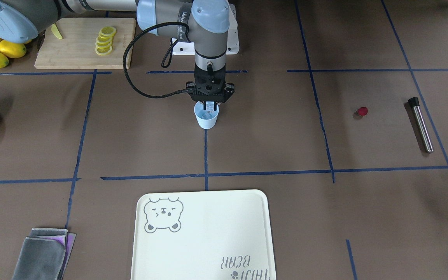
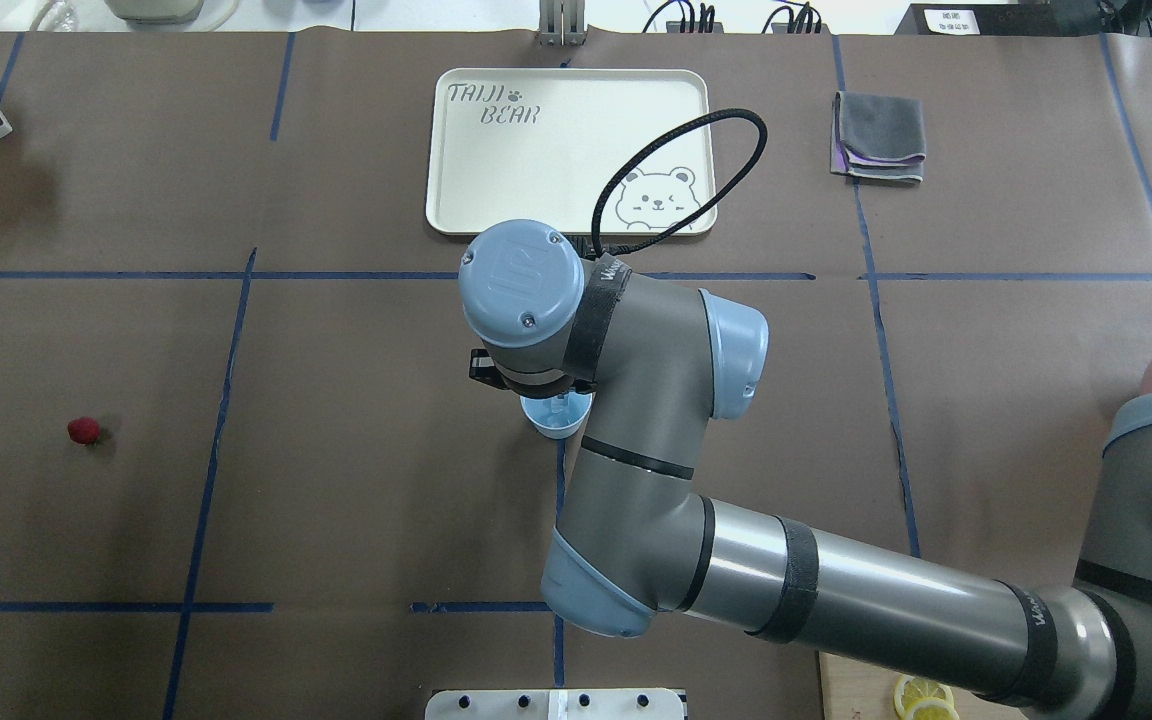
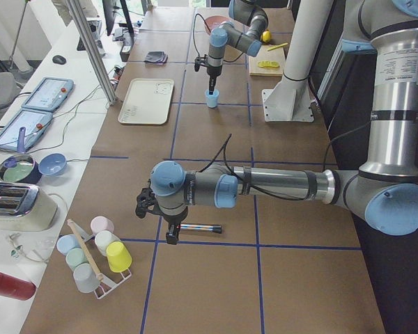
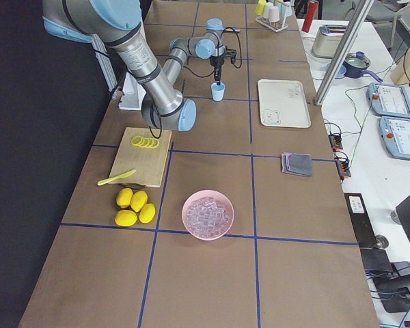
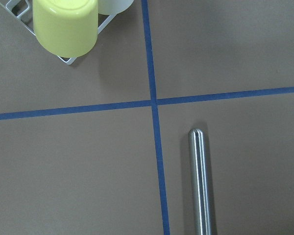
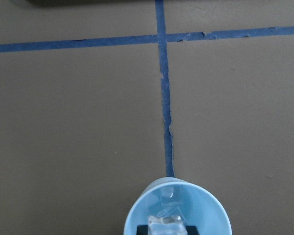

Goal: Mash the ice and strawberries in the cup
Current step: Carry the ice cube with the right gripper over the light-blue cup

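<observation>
While the front view shows the right end effector [image 1: 210, 105] dipping into the cup [image 1: 207, 118], the strawberry [image 1: 362, 111] lies well apart on the worktop [image 1: 270, 132]. Overhead, the arm hides most of the cup. From the left side, I cannot tell the left end effector's state. In the right wrist view, cut-off fingers clamp an ice cube [image 6: 166, 226].

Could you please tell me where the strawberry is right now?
In the front-facing view the strawberry lies on the table at the right, on the robot's left side, left of the steel rod and far from the cup.
</observation>
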Motion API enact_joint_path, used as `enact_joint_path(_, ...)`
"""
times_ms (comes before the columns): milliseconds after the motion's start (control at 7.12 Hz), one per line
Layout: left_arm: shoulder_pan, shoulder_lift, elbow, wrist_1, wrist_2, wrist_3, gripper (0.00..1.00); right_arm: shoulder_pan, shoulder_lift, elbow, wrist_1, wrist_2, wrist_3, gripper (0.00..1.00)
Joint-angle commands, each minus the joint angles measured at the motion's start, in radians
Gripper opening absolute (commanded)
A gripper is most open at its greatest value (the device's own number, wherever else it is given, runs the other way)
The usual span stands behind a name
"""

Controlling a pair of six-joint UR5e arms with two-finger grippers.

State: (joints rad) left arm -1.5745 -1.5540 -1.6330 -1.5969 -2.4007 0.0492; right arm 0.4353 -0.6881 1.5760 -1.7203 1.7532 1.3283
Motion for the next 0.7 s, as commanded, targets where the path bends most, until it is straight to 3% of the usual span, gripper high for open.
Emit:
enact_joint_path(0,0.005,0.0,0.001,0.0,0.0,-0.002,1.0,-0.001,-0.013,0.002,0.001,0.002,0.0,0.25)
enact_joint_path(281,0.005,0.0,0.002,0.0,-0.001,-0.002,1.0,-0.001,-0.014,0.007,0.001,0.0,-0.003,0.99)
enact_joint_path(562,0.008,0.0,0.002,0.0,-0.002,-0.002,1.0,-0.001,-0.01,0.009,0.001,0.0,-0.004,0.99)
